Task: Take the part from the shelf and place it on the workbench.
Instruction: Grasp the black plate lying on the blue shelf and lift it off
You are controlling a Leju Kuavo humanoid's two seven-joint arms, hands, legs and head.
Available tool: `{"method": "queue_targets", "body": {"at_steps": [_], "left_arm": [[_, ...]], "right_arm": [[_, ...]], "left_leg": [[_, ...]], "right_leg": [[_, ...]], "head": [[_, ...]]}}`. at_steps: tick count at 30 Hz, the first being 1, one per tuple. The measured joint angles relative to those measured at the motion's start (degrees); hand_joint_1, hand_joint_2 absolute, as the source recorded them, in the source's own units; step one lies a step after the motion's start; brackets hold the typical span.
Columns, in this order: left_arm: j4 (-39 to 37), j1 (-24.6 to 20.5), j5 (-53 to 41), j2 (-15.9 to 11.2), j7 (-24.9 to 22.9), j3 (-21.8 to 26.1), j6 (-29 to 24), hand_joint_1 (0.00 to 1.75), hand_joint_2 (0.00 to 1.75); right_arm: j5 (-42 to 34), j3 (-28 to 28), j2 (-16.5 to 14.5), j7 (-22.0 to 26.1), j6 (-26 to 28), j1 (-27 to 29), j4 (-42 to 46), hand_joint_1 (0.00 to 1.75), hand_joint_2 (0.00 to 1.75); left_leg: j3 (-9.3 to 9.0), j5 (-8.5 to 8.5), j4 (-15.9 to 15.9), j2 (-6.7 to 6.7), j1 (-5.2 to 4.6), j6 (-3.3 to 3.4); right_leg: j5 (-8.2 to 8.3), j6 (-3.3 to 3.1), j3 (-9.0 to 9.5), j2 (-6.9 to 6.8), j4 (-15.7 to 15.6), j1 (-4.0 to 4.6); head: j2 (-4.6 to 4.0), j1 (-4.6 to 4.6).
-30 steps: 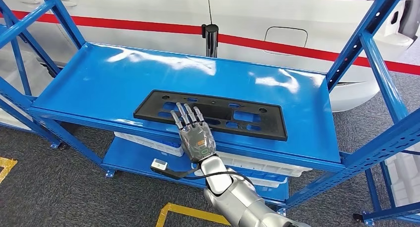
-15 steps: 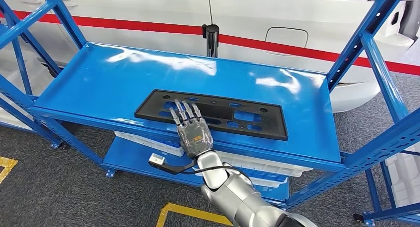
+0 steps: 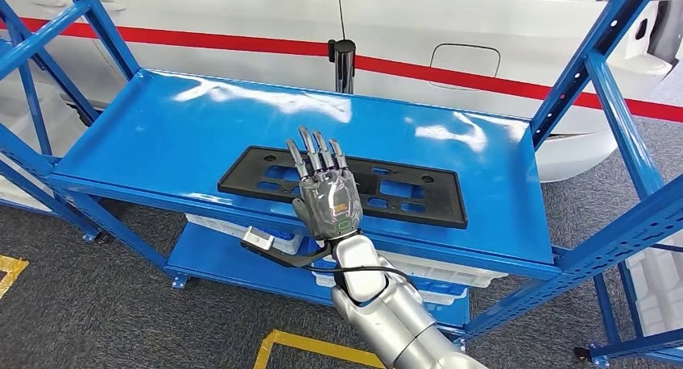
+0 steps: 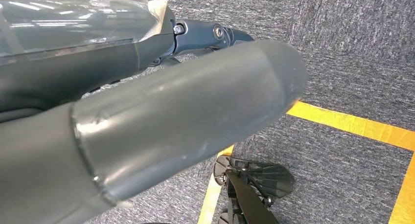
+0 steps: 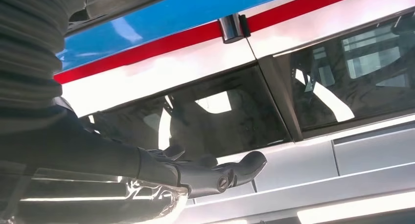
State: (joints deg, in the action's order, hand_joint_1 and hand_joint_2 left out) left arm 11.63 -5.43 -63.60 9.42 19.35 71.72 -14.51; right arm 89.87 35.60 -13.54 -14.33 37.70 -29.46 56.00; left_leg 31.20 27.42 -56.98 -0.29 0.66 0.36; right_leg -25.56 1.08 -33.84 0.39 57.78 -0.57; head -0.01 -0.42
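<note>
The right hand [image 3: 325,198] hovers over the front half of the flat black plastic part [image 3: 403,193], a long rectangular frame pierced with cut-outs that lies flat on the upper deck of the blue metal shelf [image 3: 161,135]. The fingers [image 3: 316,153] are straight, spread and empty, raised with their tips tilted up off the part, though whether the palm touches it I cannot tell. The part's long axis runs along the shelf's front edge, crosswise to the fingers, which point toward the back of the shelf; its near long edge sits under the heel of the hand, just inside the front lip. The right arm is clearly the nearer one. The left hand's fingers cannot be read. Beyond the shelf stands a white vehicle body behind a red barrier belt.
</note>
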Motion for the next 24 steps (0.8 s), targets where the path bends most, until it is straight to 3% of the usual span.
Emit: {"method": "queue_targets", "body": {"at_steps": [13, 24], "left_arm": [[0.00, -0.01, 0.00, 0.00, -0.05, 0.07, -0.09, 0.00, 0.00], [0.01, -0.02, 0.19, 0.00, 0.22, 0.17, -0.16, 0.00, 0.00]], "right_arm": [[0.01, 0.04, 0.39, -0.57, 0.03, -0.08, 0.11, 0.00, 1.75], [0.01, 2.20, 0.69, -5.37, -1.50, -3.51, -5.42, 0.00, 1.75]], "left_leg": [[0.01, 0.00, 0.00, 0.00, 0.00, 0.00], [0.00, -0.01, 0.00, 0.00, 0.00, 0.00]], "right_leg": [[0.00, 0.00, -0.01, 0.00, 0.00, 0.00], [0.00, 0.00, 0.01, -0.01, 0.00, -0.01]], "head": [[-0.01, 0.00], [-0.01, -0.01]]}}
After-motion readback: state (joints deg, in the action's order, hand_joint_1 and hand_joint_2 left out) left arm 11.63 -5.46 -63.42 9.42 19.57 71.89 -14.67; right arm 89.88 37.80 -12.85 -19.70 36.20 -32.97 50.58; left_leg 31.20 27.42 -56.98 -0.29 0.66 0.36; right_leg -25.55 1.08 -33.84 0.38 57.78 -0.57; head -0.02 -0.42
